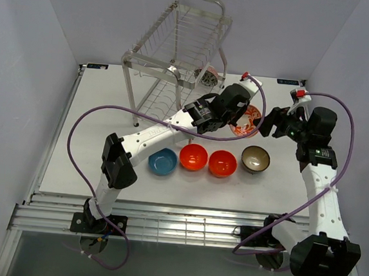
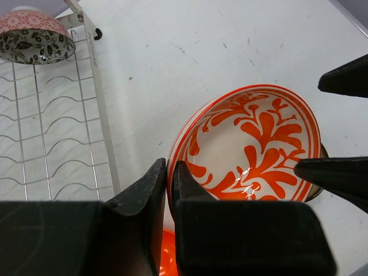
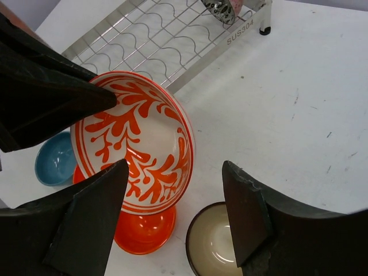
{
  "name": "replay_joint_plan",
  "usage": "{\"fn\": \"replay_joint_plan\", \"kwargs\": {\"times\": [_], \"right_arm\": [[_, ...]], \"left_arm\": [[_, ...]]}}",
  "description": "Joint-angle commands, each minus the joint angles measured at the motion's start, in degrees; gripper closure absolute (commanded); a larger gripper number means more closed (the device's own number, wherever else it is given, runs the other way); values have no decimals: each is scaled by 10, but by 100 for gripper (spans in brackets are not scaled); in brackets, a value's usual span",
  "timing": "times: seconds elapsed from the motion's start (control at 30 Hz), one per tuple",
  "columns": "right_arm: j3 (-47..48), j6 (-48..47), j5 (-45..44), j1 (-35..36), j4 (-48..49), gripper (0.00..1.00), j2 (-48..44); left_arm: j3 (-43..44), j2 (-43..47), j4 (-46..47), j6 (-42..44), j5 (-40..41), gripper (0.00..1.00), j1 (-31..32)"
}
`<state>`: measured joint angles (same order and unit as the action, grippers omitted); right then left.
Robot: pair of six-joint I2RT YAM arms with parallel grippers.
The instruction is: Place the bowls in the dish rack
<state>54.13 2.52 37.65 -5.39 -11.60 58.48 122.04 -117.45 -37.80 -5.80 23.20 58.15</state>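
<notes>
Pinching the rim of the red-and-white patterned bowl [image 2: 253, 144], the left gripper [image 2: 169, 172] has its fingers clenched on that edge. It holds the bowl tilted and lifted off the white table [image 1: 94, 136].

The right gripper [image 3: 175, 165] sits at the bowl's 3 o'clock side in the top view with its jaws spread wide. The bowl's rim reaches partly into the gap between them. Whether either finger actually touches the rim I cannot tell, as the wrist views overlap there.

The dish rack [image 1: 179, 47] stands at about 11 o'clock from the held bowl, toward the far side of the table. A grey patterned bowl [image 2: 34, 37] rests at the corner of its wavy-wire lower tier nearest the held bowl.

Around 6 o'clock from the held bowl, four more bowls sit upright on the table in a row. Running from 9 to 3 o'clock, they are:
- the blue bowl [image 1: 162, 161]
- an orange bowl [image 1: 194, 157]
- a second orange bowl [image 1: 223, 163]
- the dark brown bowl [image 1: 255, 159] with a cream inside

Each sits just beside the next, and all four are apart from the rack.
</notes>
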Motion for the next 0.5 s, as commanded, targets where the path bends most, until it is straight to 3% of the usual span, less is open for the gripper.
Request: {"fn": "replay_joint_plan", "kwargs": {"times": [0.0, 0.13, 0.47], "right_arm": [[-10, 11, -53, 18, 46, 29, 2], [-10, 4, -66, 34, 57, 33, 9], [-12, -45, -110, 70, 54, 69, 8]], "left_arm": [[33, 30, 28, -23, -23, 100, 0], [33, 35, 29, -25, -46, 100, 0], [32, 42, 32, -30, -77, 100, -1]]}}
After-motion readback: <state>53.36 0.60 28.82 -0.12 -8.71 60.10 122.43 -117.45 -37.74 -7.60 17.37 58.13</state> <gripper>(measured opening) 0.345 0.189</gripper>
